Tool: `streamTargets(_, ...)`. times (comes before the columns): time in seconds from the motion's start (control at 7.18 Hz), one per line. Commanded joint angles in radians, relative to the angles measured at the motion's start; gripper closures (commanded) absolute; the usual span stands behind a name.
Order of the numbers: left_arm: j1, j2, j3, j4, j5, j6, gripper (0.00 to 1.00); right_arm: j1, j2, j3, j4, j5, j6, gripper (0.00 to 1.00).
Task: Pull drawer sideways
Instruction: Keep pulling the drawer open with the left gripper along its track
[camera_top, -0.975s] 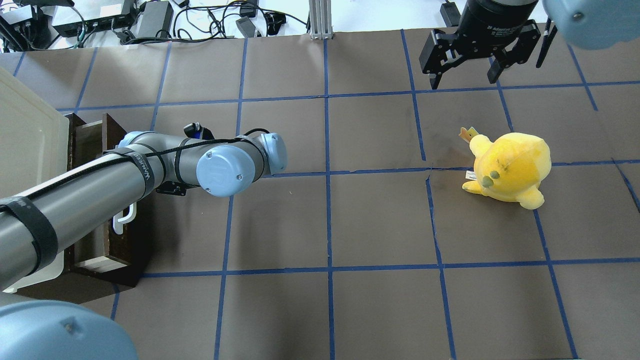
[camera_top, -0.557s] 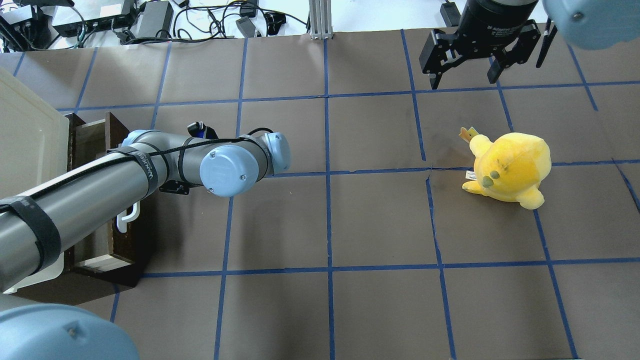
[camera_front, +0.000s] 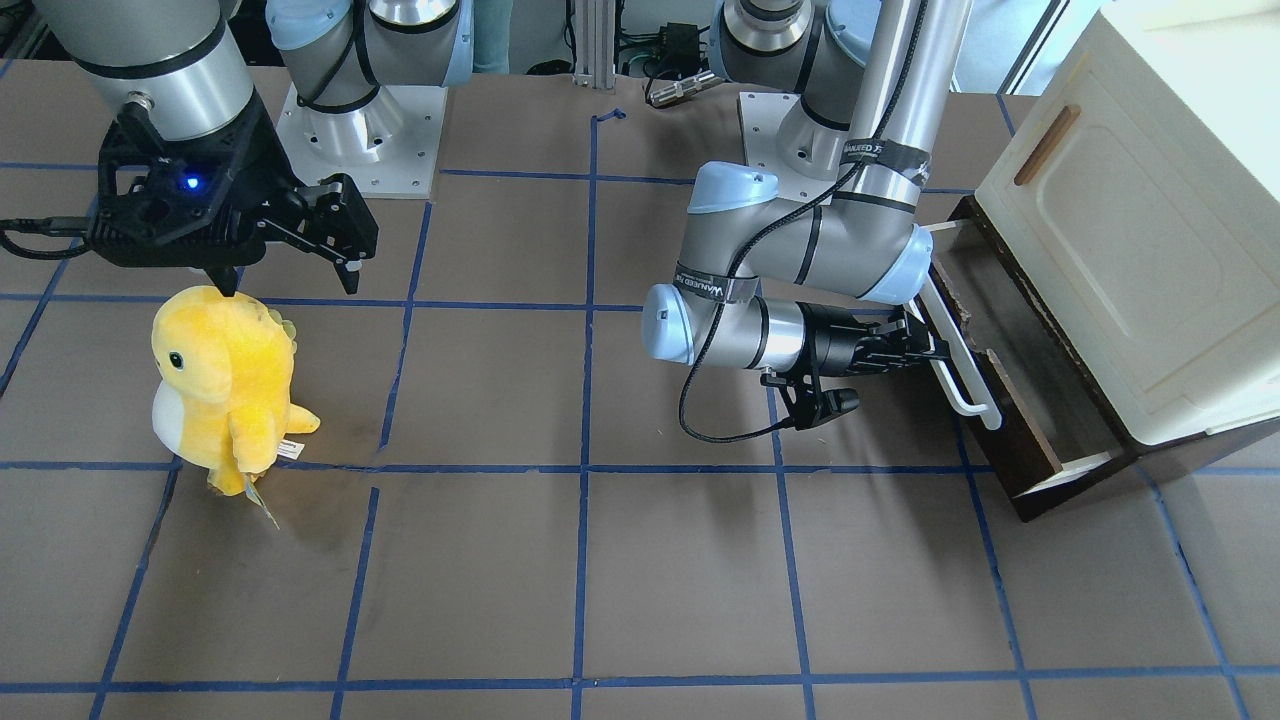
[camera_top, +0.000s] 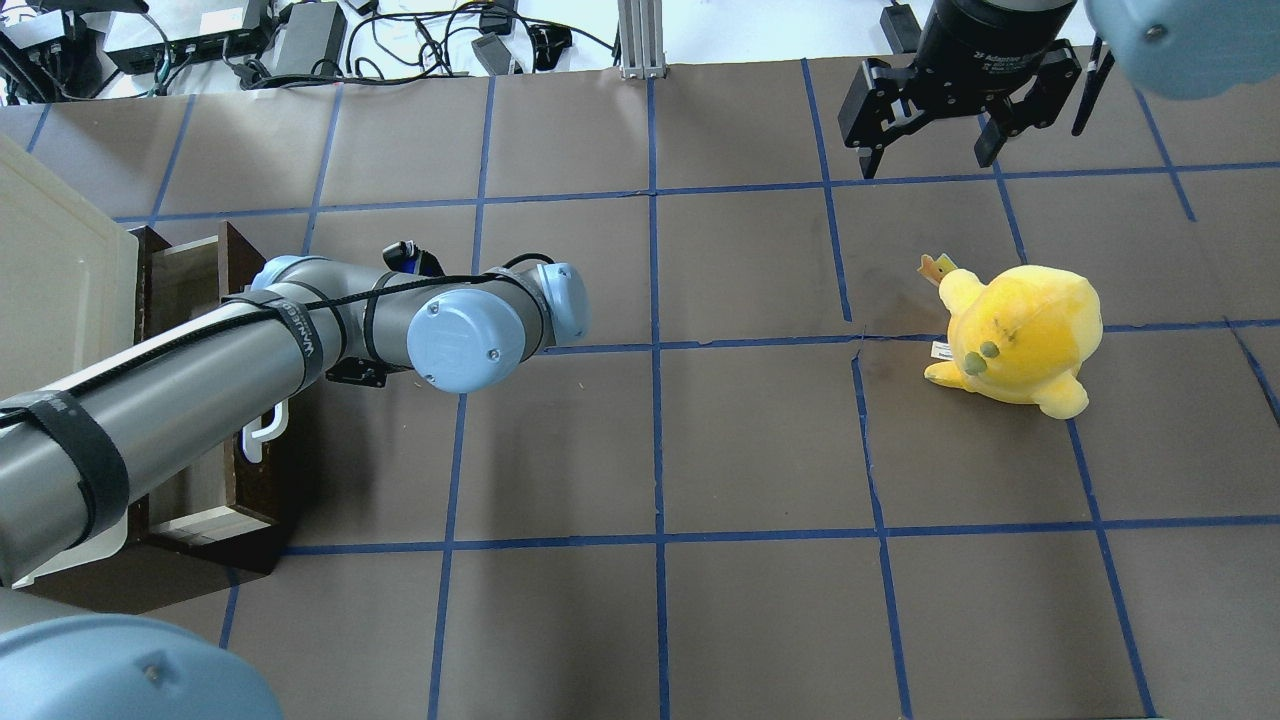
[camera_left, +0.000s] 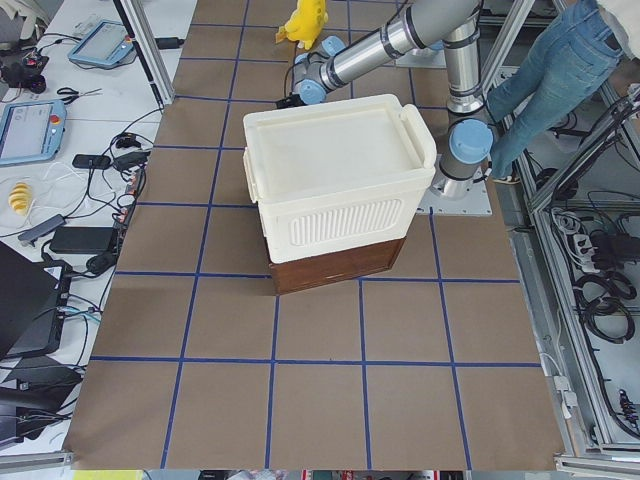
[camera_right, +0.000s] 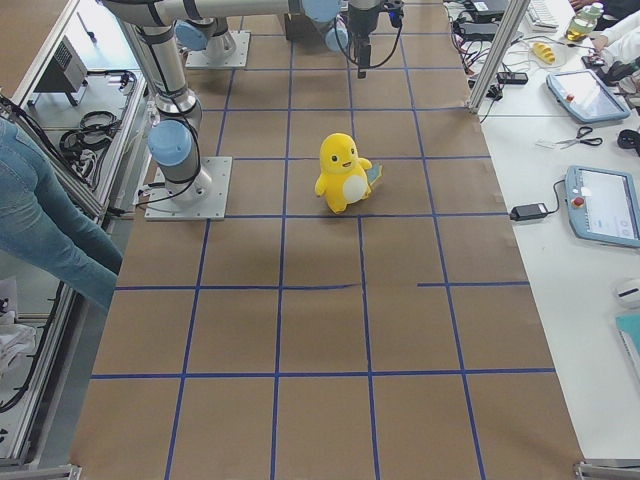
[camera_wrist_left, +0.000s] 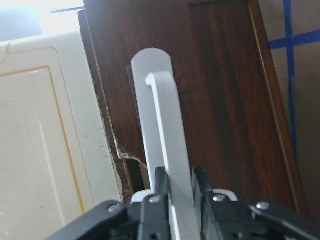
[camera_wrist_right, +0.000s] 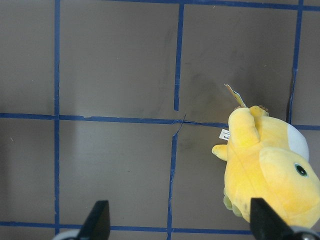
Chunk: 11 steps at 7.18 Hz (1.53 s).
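The dark brown drawer (camera_front: 1010, 475) stands partly slid out from under a cream-white box (camera_front: 1130, 250). Its long white bar handle (camera_front: 962, 375) runs along its front. My left gripper (camera_front: 925, 345) is shut on this handle; the left wrist view shows both fingers clamped around the white bar (camera_wrist_left: 165, 115) against the drawer front (camera_wrist_left: 220, 100). In the overhead view the arm hides the gripper, and only the handle's end (camera_top: 262, 432) and the drawer (camera_top: 262, 500) show. My right gripper (camera_top: 930, 150) is open and empty, hovering at the far right of the table.
A yellow plush toy (camera_top: 1020, 330) stands on the table below the right gripper (camera_wrist_right: 180, 222) and shows in the right wrist view (camera_wrist_right: 270, 170). The cream-white box (camera_top: 50, 280) sits at the table's left edge. Blue tape lines grid the brown table.
My left arm has moved slightly to the right with the handle in its grip, and the drawer has slid out a little further. The right arm and the plush have not moved.
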Motion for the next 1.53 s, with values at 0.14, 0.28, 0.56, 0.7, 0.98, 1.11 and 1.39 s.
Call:
streamTargets(0.14,-0.008,-0.003,0.017,-0.003,-0.027,0.002,0.87,0.0,0.0,0.0,0.0,0.0,0.0,0.0)
streamTargets(0.28,-0.012,-0.003,0.017,-0.003,-0.027,0.002,0.87,0.0,0.0,0.0,0.0,-0.002,0.0,0.0)
streamTargets(0.56,-0.016,-0.005,0.037,-0.018,-0.039,0.005,0.87,0.0,0.0,0.0,0.0,0.0,0.0,0.0)
streamTargets(0.7,-0.016,-0.005,0.045,-0.026,-0.042,0.005,0.87,0.0,0.0,0.0,0.0,0.0,0.0,0.0)
streamTargets(0.98,-0.025,-0.006,0.046,-0.027,-0.042,0.005,0.87,0.0,0.0,0.0,0.0,0.0,0.0,0.0)
streamTargets(1.11,-0.026,-0.006,0.051,-0.029,-0.042,0.006,0.87,0.0,0.0,0.0,0.0,0.0,0.0,0.0)
streamTargets(1.39,-0.037,-0.011,0.052,-0.029,-0.042,0.006,0.87,0.0,0.0,0.0,0.0,0.0,0.0,0.0)
